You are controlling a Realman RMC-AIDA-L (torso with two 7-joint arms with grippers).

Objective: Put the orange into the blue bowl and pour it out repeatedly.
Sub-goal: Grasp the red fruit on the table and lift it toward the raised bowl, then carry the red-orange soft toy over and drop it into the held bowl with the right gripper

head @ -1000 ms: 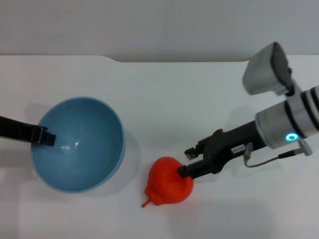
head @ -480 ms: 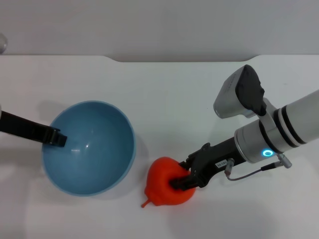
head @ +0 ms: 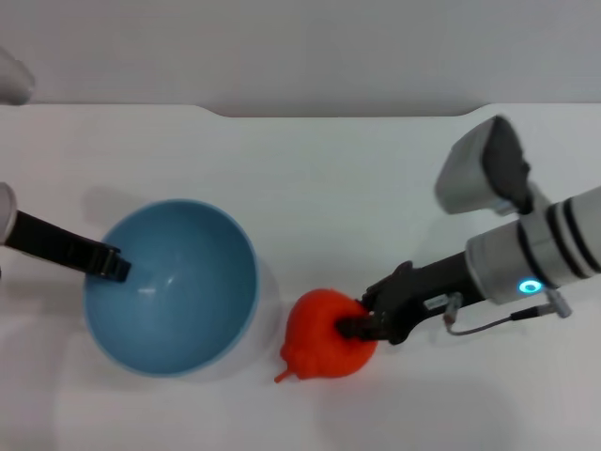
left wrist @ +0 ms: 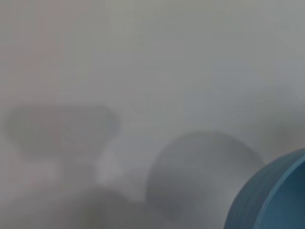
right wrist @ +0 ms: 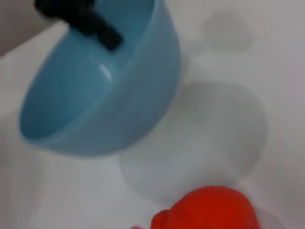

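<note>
- The right end effector (head: 355, 327) is clamped on the bright red-orange, dimpled orange (head: 324, 335), which sits just beside the bowl.
- The left end effector (head: 115, 265) grips the rim of the glossy light-blue round bowl (head: 178, 291), tilted and lifted above the white counter (head: 329, 188).

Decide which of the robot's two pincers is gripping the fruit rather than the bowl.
The right pincer: it is closed on the orange on the table, whereas the left pincer holds the rim of the blue bowl.
</note>
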